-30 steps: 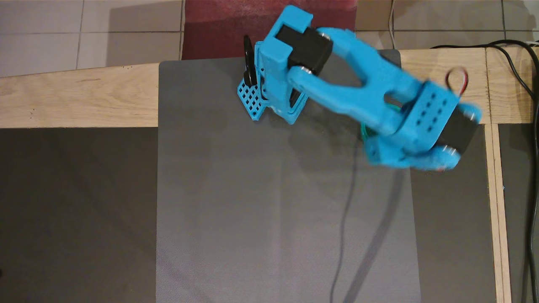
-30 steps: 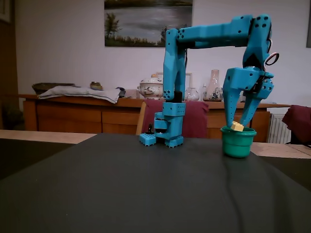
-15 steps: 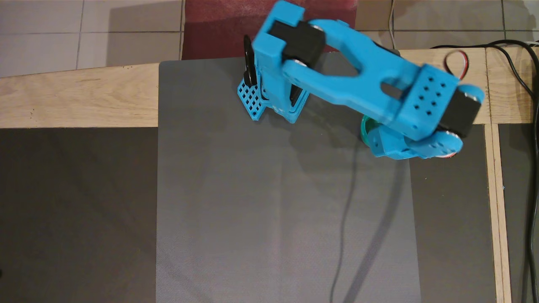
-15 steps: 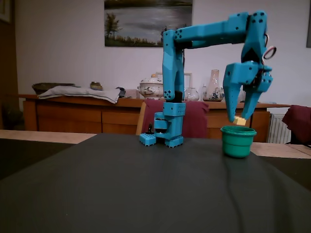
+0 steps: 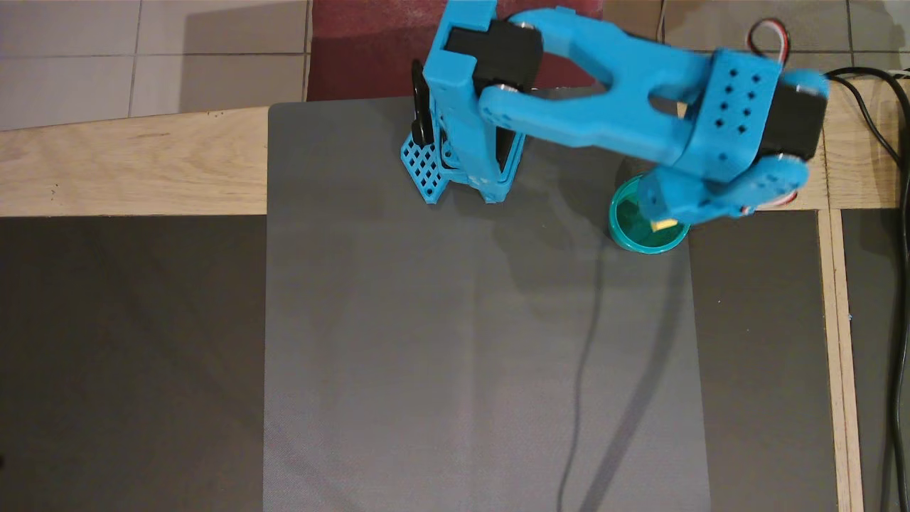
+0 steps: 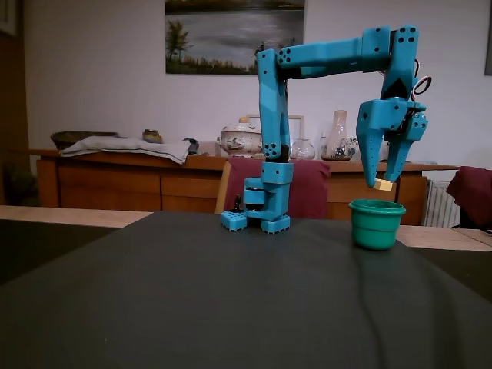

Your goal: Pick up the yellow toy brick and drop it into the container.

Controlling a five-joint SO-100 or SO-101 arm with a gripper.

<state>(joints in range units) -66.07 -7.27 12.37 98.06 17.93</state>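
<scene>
In the fixed view, the arm base (image 6: 267, 206) is mounted at the far edge of the mat (image 6: 231, 300), left of the cup (image 6: 376, 224). The brick (image 6: 383, 184) is clamped between the tips of the gripper (image 6: 382, 183), held clear above the cup rim. In the overhead view, the brick (image 5: 665, 223) is seen over the cup (image 5: 633, 231) interior, right of centre.

A grey mat (image 5: 426, 341) covers a wooden table (image 5: 128, 171). Behind, a landscape painting (image 6: 234, 34) hangs above a sideboard (image 6: 115, 181) bearing folded cloth (image 6: 123, 146) and glassware (image 6: 338, 134).
</scene>
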